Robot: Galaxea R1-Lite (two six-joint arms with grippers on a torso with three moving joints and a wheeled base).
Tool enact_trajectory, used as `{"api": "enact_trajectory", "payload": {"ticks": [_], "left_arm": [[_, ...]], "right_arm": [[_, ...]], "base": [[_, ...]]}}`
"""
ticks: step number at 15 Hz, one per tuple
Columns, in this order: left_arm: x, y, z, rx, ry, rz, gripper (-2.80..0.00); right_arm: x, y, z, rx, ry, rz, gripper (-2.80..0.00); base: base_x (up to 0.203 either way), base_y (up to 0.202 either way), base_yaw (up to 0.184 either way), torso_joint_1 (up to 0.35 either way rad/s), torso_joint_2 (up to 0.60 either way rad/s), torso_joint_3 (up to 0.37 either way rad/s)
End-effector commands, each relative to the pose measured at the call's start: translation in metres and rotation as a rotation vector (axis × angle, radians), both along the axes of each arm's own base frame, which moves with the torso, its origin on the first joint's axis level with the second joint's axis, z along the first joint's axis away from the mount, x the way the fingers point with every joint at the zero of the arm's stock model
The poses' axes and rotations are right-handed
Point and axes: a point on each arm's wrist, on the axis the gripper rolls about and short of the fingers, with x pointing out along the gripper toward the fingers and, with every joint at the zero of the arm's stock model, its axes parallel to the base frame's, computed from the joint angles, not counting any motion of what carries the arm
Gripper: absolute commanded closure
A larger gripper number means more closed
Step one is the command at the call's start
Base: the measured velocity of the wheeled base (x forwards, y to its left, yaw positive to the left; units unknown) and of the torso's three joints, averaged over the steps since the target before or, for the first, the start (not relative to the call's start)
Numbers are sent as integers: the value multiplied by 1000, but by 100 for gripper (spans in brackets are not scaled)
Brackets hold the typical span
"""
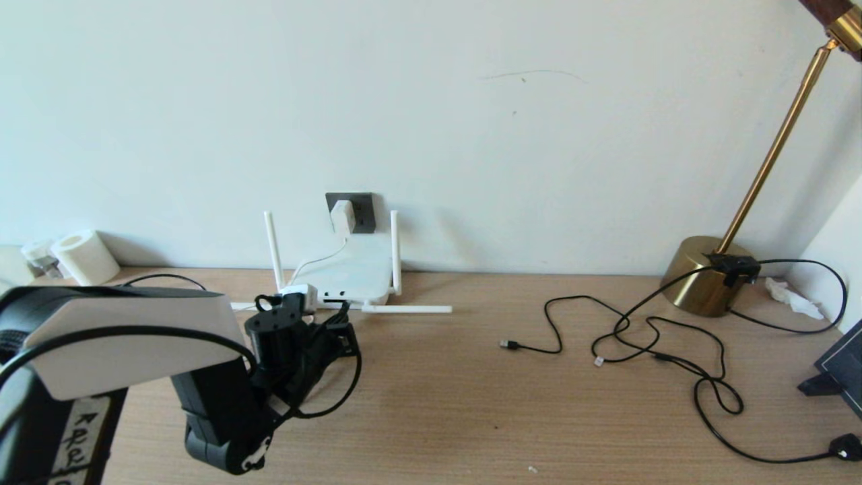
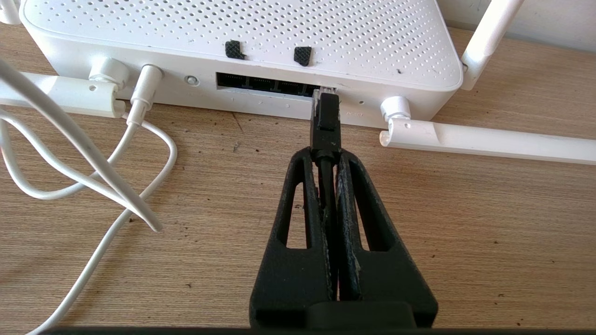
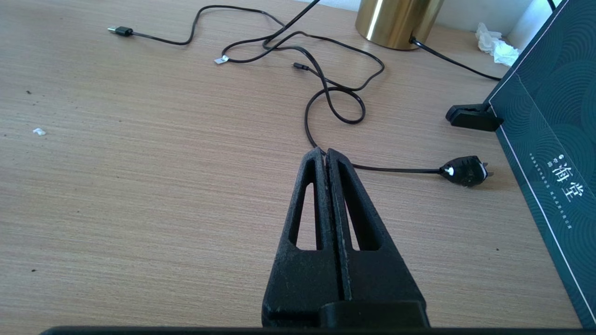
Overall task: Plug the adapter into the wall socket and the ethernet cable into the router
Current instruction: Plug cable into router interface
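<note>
Left claw (image 2: 327,156) gripped the ethernet cable (image 2: 326,118), its plug at the router (image 2: 242,42) port; adapter (image 1: 341,215) sat in wall socket (image 1: 362,210); right claw (image 3: 327,156) was closed, empty.

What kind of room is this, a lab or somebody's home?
Probably a home or office desk against a plain wall: a wooden desktop carries a white router, a brass lamp and loose black cables.

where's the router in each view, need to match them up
Head view: the router lies left of centre on the desk, against the wall below the wall socket.
Left wrist view: the router fills the top, its ports facing the left gripper.
Right wrist view: not in it.
Shared landmark: the flat antenna lying on the desk in front of the router's corner.
</note>
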Motion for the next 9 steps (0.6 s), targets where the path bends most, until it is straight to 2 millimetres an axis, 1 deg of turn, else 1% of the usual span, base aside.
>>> {"api": "enact_trajectory", "payload": {"ticks": [1, 9], "left_arm": [[0, 0, 0, -2, -5, 2, 0], [-1, 3, 3, -4, -10, 8, 0]], "right_arm": [[0, 0, 0, -1, 1, 1, 0], [0, 0, 0, -1, 1, 1, 0]], "base": [[0, 0, 0, 0, 0, 0], [0, 0, 0, 0, 0, 0]]}}
